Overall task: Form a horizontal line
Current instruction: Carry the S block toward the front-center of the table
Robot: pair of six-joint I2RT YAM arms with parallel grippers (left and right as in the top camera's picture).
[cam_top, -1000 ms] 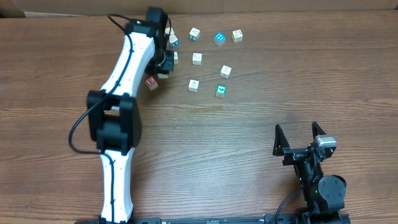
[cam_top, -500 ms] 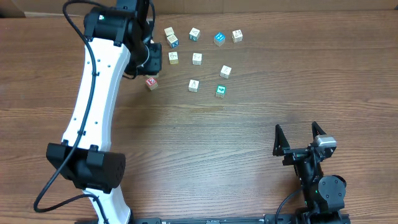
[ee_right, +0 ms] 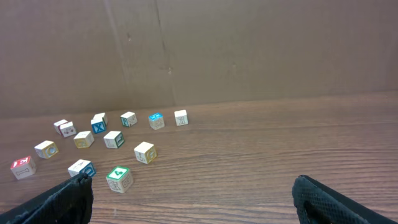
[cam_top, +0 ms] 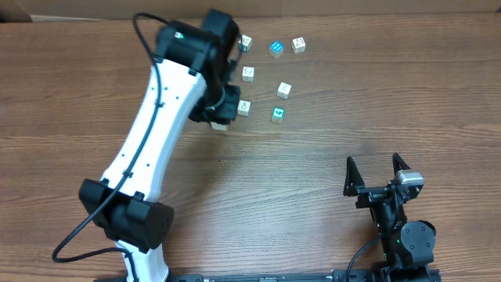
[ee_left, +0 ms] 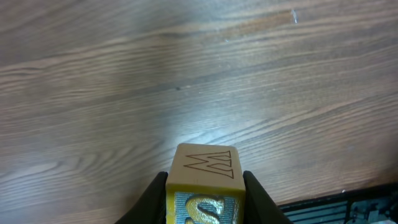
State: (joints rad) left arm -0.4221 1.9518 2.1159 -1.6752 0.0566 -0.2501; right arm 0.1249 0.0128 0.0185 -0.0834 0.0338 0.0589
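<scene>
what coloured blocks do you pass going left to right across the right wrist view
red block → dark blue block → green block → light blue block

The wooden block (ee_left: 205,177) shows an outlined M and a gold S.

I watched the left arm (cam_top: 160,125) swing back to the right over the group of blocks. The left gripper (cam_top: 220,117), carrying the W block (ee_left: 204,171) between its fingers, travelled toward 4 o'clock from where it was half a second before. In the overhead view the arm now hid the red block (ee_right: 22,167), which I could see earlier.
</scene>
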